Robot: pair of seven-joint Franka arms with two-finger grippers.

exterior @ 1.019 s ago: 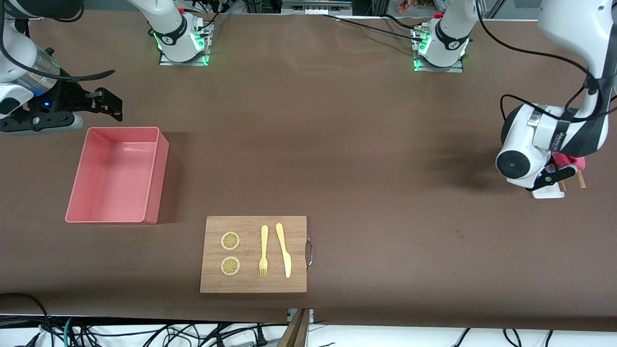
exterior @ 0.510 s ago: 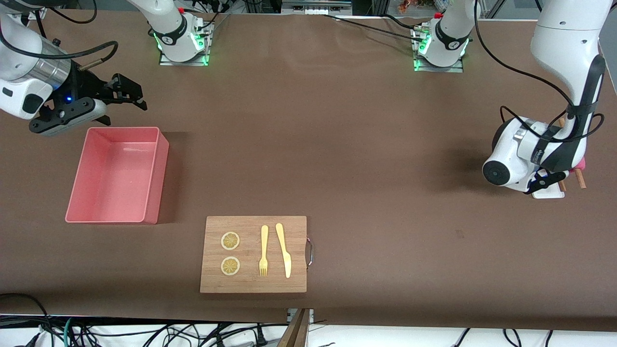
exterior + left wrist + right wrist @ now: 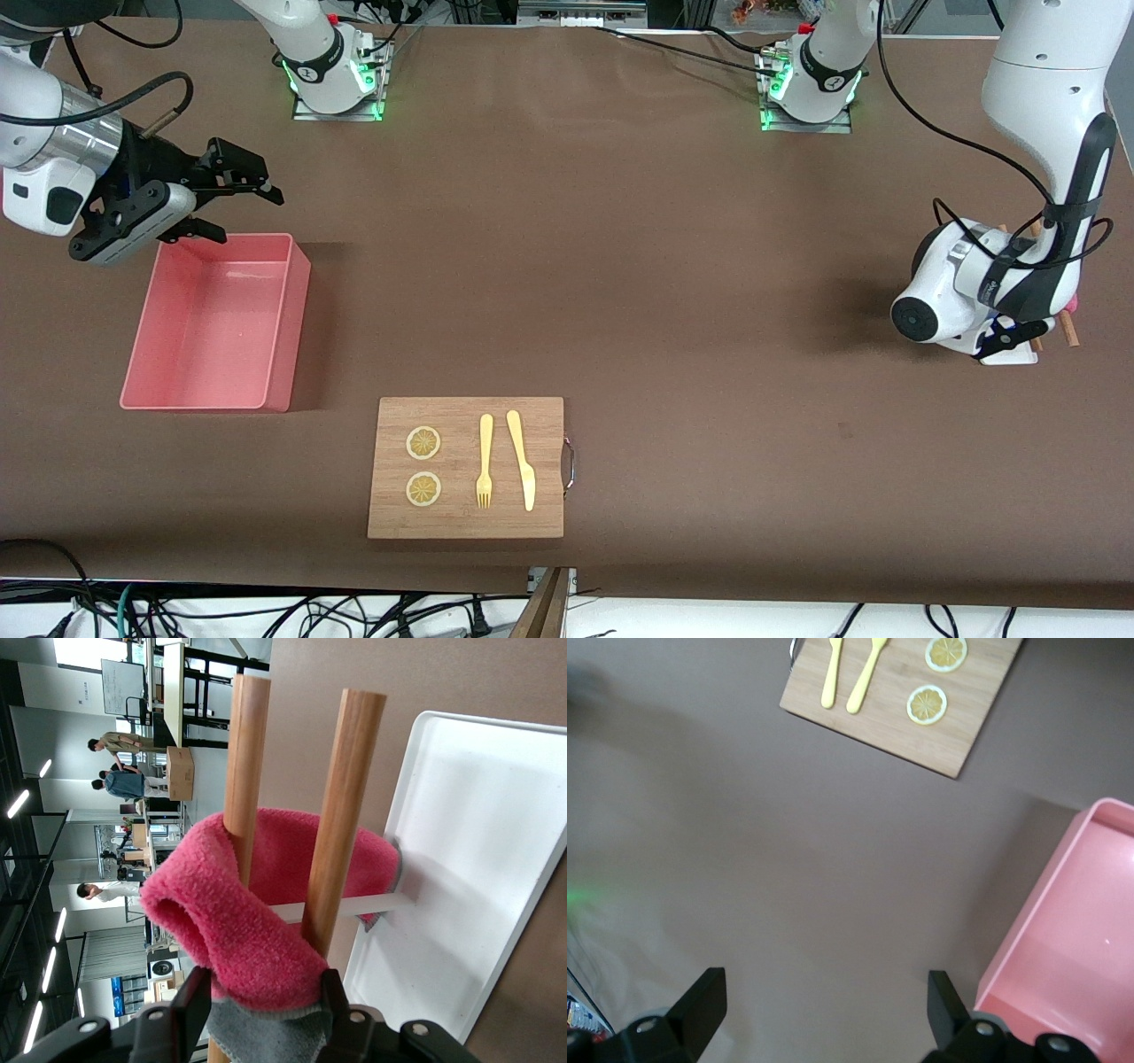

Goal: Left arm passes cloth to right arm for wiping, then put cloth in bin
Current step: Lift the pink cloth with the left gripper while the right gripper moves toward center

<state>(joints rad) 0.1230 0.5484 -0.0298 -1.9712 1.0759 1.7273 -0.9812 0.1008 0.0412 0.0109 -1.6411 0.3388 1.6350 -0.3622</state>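
The magenta cloth hangs folded over a two-dowel wooden rack that stands in a small white tray. My left gripper has a finger on each side of the cloth's lower fold and is closing on it. In the front view the left gripper is low at the rack, and only a sliver of cloth shows past the hand. My right gripper is open and empty, over the table at the corner of the pink bin nearest the robot bases. The bin is empty.
A wooden cutting board lies nearer the front camera, mid-table, with two lemon slices, a yellow fork and a yellow knife. The white tray sits at the left arm's end of the table.
My right gripper has swung out from the table's end to the bin's corner. My left arm has dropped and settled at the rack, and its hand now covers most of the cloth.
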